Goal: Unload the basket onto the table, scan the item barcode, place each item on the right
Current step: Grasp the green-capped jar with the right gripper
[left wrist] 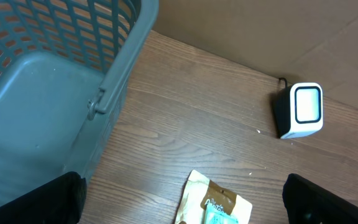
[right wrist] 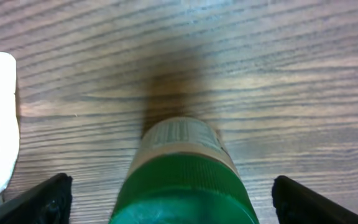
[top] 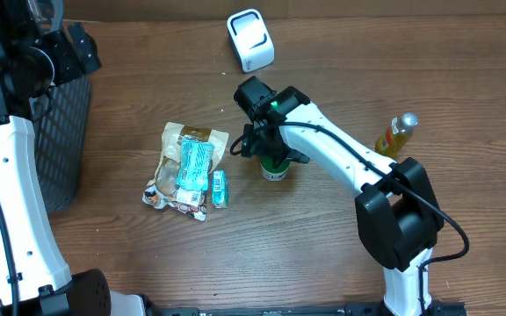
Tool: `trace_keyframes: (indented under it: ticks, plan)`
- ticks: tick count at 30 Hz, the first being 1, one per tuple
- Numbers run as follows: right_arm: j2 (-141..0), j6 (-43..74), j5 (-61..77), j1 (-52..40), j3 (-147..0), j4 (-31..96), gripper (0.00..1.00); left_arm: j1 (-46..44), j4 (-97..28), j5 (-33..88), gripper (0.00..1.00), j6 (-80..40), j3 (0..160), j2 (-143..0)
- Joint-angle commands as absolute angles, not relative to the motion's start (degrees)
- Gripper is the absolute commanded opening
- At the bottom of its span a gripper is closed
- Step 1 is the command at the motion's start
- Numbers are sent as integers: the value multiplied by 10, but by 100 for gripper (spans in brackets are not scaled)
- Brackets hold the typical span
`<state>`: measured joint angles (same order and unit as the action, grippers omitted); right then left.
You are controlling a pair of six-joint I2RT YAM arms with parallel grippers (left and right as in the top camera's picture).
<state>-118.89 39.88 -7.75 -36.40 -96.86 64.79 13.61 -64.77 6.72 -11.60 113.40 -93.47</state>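
Right claw spread either side of upright green-capped jar, not pinching; likely pickup step. Next: close, carry to far scanner.

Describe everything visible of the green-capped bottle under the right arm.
The green-capped bottle appears to stand upright on the wooden table, casting a soft shadow behind it. Its cap is bright green with fine vertical ribs and looks like plastic. Below the cap, the body carries a pale label with small print too blurred to read. The open right tool straddles the bottle with a gap on each side, touching neither. Only the table touches it.
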Motion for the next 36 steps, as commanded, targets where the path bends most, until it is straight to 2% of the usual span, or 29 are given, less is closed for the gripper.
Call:
trace_keyframes:
  ticks: [1, 36]
  plan:
    - [-1191, 398, -83, -361, -955, 639, 100, 135, -647, 71, 100, -107, 1149, -936]
    - [-1191, 398, -81, -361, -932, 622, 100, 135, -647, 71, 100, -107, 1149, -936]
